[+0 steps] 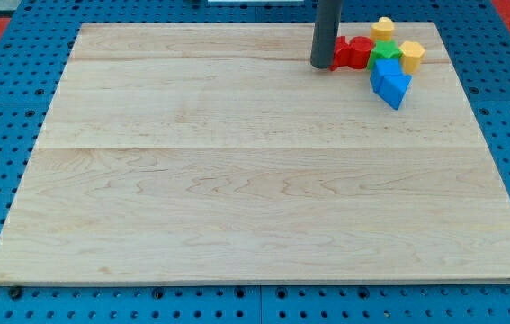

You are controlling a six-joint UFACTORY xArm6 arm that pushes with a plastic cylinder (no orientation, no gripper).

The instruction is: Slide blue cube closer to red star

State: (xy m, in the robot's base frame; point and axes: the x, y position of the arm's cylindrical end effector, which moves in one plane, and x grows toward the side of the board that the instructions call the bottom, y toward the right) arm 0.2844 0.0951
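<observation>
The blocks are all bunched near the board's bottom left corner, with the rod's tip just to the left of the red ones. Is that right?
Not quite. The camera view shows the cluster near the board's top right corner: red blocks, a green block, yellow blocks and blue blocks. The rest holds: my tip sits just left of the red ones.

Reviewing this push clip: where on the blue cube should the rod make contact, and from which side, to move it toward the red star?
No grasp is possible, only a push. My tip sits at the red star's left edge. The blue cube lies to the star's lower right, so I would probably press its lower-right face and push up-left. The green block and yellow blocks crowd above.
</observation>
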